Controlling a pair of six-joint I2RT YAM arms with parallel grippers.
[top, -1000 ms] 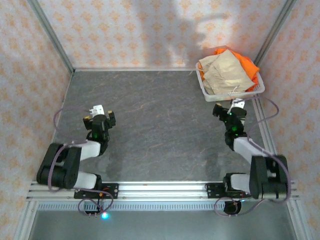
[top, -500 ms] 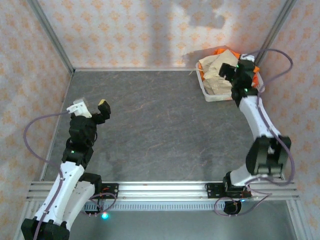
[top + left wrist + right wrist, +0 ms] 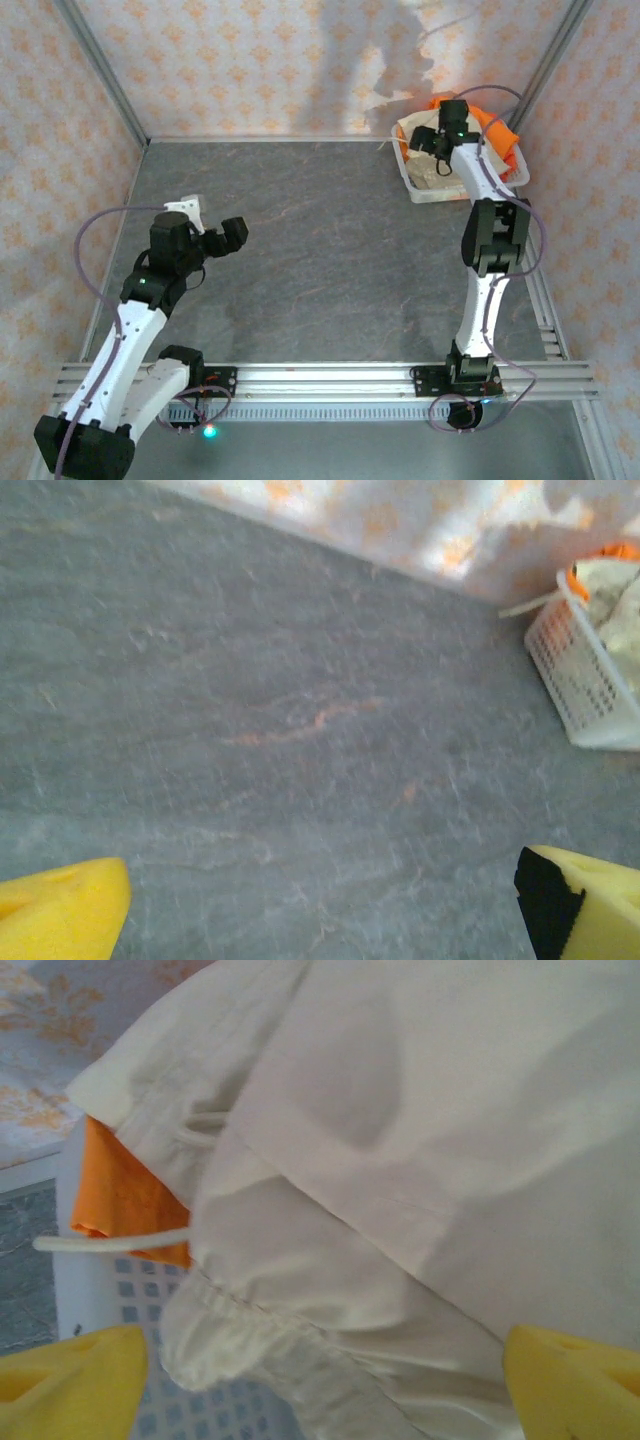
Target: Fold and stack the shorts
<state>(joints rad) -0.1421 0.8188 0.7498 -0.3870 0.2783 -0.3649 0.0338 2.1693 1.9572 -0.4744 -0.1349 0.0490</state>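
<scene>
The pale beige shorts (image 3: 423, 152) lie crumpled on top in the white mesh basket (image 3: 440, 194) at the back right, with orange shorts (image 3: 492, 126) showing behind them. My right gripper (image 3: 441, 141) hangs over the basket, right above the beige cloth. In the right wrist view its yellow fingers (image 3: 70, 1380) stand wide open, the right gripper (image 3: 320, 1385) straddling the beige shorts (image 3: 400, 1160) and their gathered waistband. An orange edge (image 3: 125, 1195) and a drawstring peek out at the left. My left gripper (image 3: 211, 221) is open above the bare table (image 3: 300, 730), the left gripper (image 3: 320, 915) holding nothing.
The dark grey tabletop (image 3: 320, 250) stretches between the arms. Patterned walls close in the back and both sides. In the left wrist view the basket (image 3: 585, 680) stands at the far right against the wall. A metal rail (image 3: 320, 380) runs along the near edge.
My right arm has stretched from in front of the basket to over it, its jaws now low on the beige shorts. My left arm has lifted and swung toward the table's middle.
</scene>
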